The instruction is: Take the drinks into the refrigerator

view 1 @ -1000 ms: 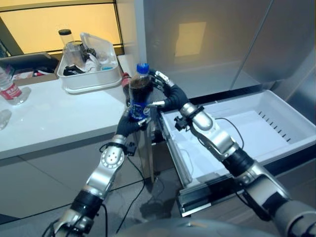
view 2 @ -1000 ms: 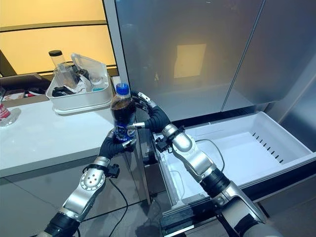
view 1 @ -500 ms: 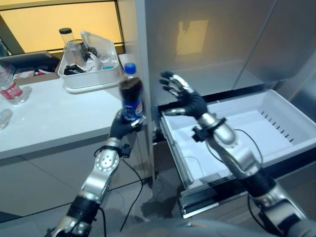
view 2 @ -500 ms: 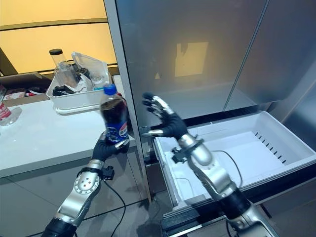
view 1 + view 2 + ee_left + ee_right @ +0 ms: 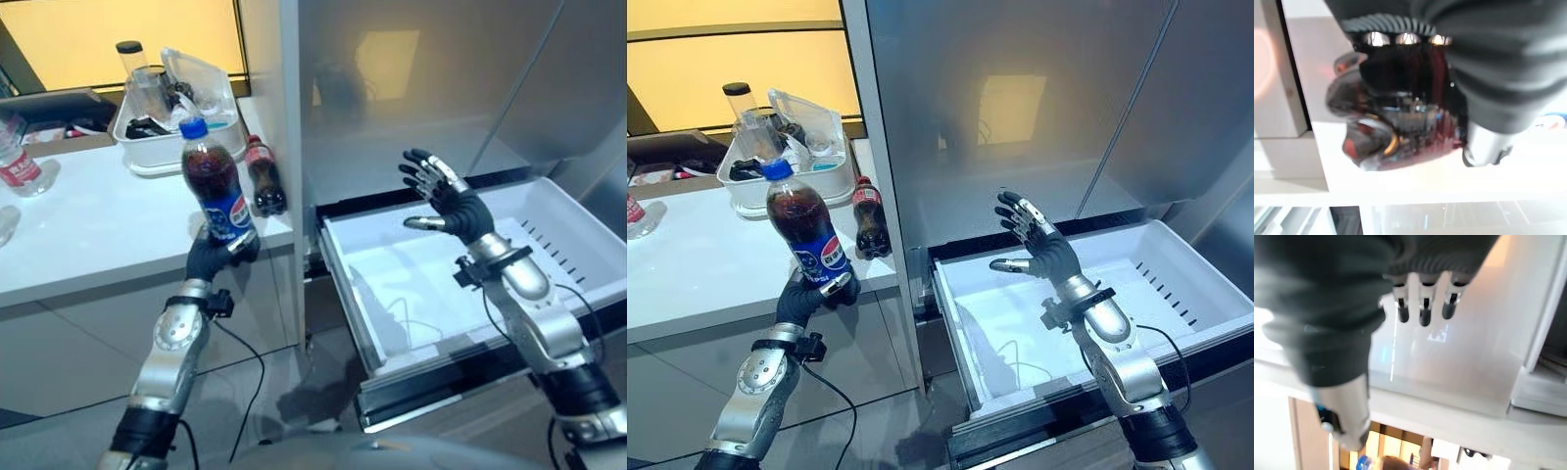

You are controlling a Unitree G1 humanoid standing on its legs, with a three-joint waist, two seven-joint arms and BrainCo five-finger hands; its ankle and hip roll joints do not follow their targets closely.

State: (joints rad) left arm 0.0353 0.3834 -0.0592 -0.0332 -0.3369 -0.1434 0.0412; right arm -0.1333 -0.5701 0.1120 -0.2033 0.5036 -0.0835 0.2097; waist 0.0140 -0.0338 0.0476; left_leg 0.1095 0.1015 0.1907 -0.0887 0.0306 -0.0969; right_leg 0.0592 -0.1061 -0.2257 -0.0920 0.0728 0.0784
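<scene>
A dark cola bottle (image 5: 215, 186) with a blue cap and blue label is held upright above the white counter's front edge. My left hand (image 5: 218, 257) is shut round its base. In the left wrist view the bottle's dark bottom (image 5: 1400, 115) sits against the palm. A smaller cola bottle (image 5: 265, 177) with a red cap stands on the counter's right end, next to the refrigerator. My right hand (image 5: 453, 204) is open, its fingers (image 5: 1422, 308) straight, and it hovers over the open white refrigerator drawer (image 5: 580, 238), holding nothing.
The grey refrigerator doors (image 5: 421, 88) above the drawer are closed. A white tub (image 5: 186, 155) of kitchen items stands at the back of the counter (image 5: 98, 235). A water bottle (image 5: 20, 171) with a red label stands at the counter's far left.
My open right hand moved away from the cola bottle and swung right over the drawer. My left hand carried the bottle left, which uncovered the small red-capped bottle.
</scene>
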